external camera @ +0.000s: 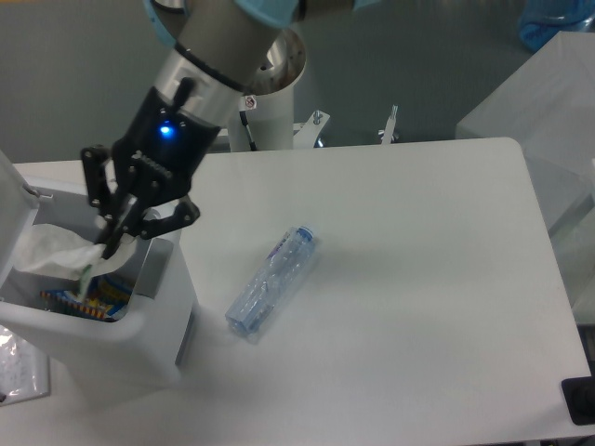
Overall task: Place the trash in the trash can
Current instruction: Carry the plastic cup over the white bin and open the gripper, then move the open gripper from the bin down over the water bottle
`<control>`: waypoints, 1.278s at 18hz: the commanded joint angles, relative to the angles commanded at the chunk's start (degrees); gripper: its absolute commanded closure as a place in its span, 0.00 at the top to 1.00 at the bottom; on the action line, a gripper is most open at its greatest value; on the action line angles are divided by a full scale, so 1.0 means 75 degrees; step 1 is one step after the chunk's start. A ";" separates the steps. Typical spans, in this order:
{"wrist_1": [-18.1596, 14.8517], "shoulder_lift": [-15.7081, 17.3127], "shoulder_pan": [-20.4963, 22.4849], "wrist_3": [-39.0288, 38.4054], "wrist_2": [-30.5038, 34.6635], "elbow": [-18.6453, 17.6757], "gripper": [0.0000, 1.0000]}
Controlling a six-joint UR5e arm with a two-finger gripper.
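Observation:
My gripper hangs over the open white trash can at the left, shut on the thin white plastic bag. The bag looks whitish and crumpled, with a green strip at its lower end, and it is held just above the can's opening. A slim clear water bottle lies on its side on the white table, to the right of the can and apart from the gripper.
Colourful wrappers lie in the bottom of the can. Its flip lid stands raised at the far left. The robot's base column is behind the table, and a translucent box stands at the right.

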 joint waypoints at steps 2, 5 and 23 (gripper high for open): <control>0.0000 -0.0035 0.0000 0.0000 0.0023 -0.0035 1.00; 0.0000 -0.0058 0.0012 0.0000 0.0035 -0.0024 1.00; -0.0047 -0.1944 0.1360 0.1254 0.2061 -0.0258 1.00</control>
